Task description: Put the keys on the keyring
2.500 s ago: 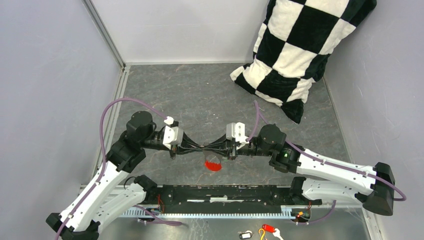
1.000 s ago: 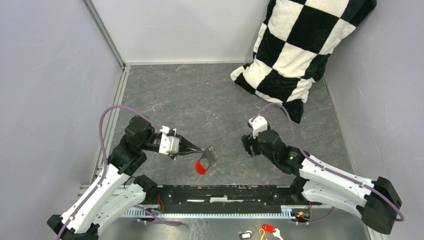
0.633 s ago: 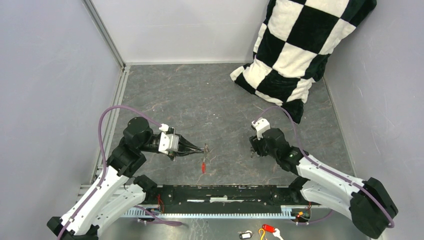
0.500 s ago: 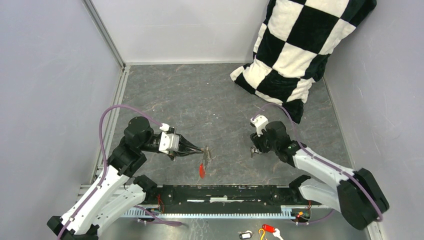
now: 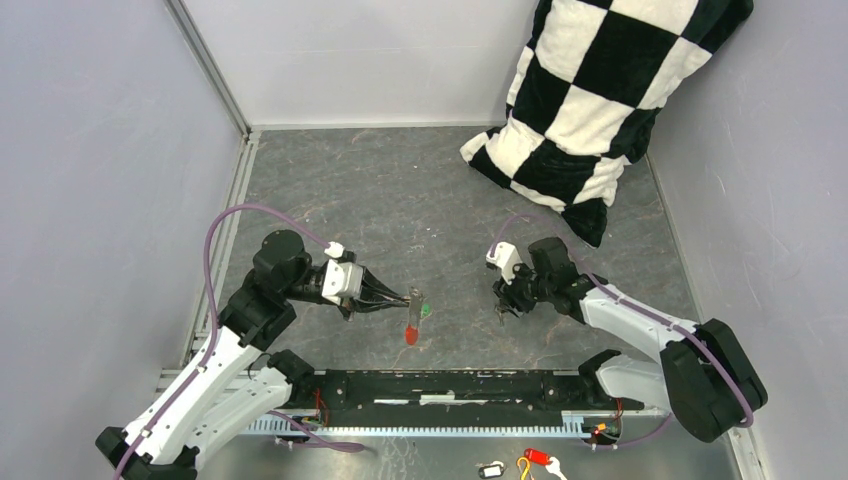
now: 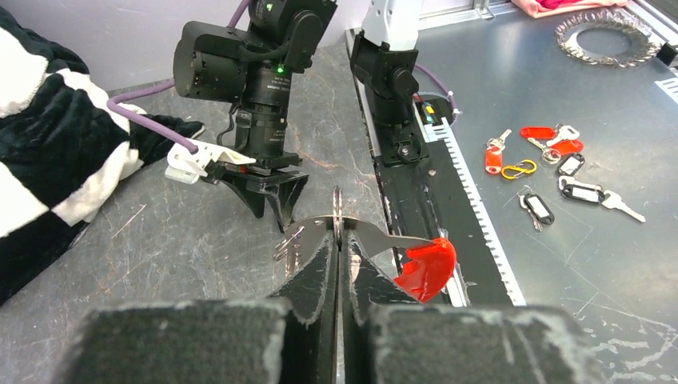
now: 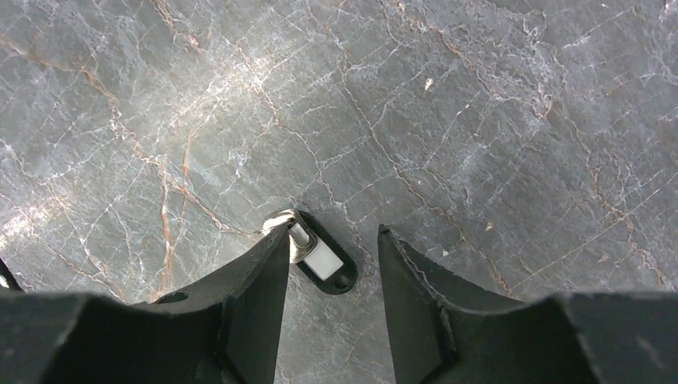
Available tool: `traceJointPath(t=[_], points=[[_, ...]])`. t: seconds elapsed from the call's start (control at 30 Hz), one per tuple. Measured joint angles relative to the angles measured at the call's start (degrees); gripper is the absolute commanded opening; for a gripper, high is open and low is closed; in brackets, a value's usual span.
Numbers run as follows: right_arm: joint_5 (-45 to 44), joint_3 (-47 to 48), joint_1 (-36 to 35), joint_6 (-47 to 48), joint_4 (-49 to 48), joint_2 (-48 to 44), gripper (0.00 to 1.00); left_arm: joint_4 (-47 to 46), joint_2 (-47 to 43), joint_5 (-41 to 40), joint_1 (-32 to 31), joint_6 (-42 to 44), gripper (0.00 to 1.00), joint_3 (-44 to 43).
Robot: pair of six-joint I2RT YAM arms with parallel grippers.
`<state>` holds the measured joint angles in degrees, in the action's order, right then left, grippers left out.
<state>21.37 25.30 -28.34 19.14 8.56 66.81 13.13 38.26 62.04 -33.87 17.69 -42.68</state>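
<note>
My left gripper [image 5: 408,298] is shut on the keyring [image 6: 337,210], a thin metal ring seen edge-on between the fingertips. A red-headed key [image 6: 425,266] hangs from the keyring to the right, and small metal keys [image 6: 289,240] hang to the left. In the top view the red key [image 5: 411,335] dangles below the gripper, with a green one [image 5: 424,310] beside it. My right gripper [image 5: 502,308] points down at the table, its jaws apart. Between its fingers a small black-framed white tag [image 7: 324,262] lies flat, close to the left finger [image 7: 256,272].
A black-and-white checkered pillow [image 5: 590,100] leans in the back right corner. Spare keys and tags [image 6: 544,148] lie on the metal shelf past the arms' base rail [image 5: 450,385]. A serrated metal ring [image 6: 604,32] lies further off.
My right arm has pulled away from the left gripper and dropped to the table over the tag, its jaws opened. The left gripper keeps the keyring; the red key swings below it.
</note>
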Motion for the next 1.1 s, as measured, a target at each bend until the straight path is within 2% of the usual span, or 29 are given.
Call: traceJointPath(t=[0.2, 0.53, 0.77, 1.1], points=[[0.3, 2.2, 0.1, 3.4, 3.6, 0.0, 0.42, 0.0, -0.1, -0.1, 0.0, -1.6, 0.02, 0.0], [2.6, 7.5, -3.2, 17.0, 13.6, -0.7, 0.45, -1.0, 0.2, -0.5, 0.0, -3.0, 0.02, 0.0], [2.6, 7.5, -5.2, 24.3, 15.5, 3.7, 0.43, -2.1, 0.8, -1.3, 0.0, -4.6, 0.02, -0.1], [0.2, 8.2, -8.0, 28.8, 13.5, 7.6, 0.41, -2.8, 0.6, -2.6, 0.0, -5.0, 0.02, -0.1]])
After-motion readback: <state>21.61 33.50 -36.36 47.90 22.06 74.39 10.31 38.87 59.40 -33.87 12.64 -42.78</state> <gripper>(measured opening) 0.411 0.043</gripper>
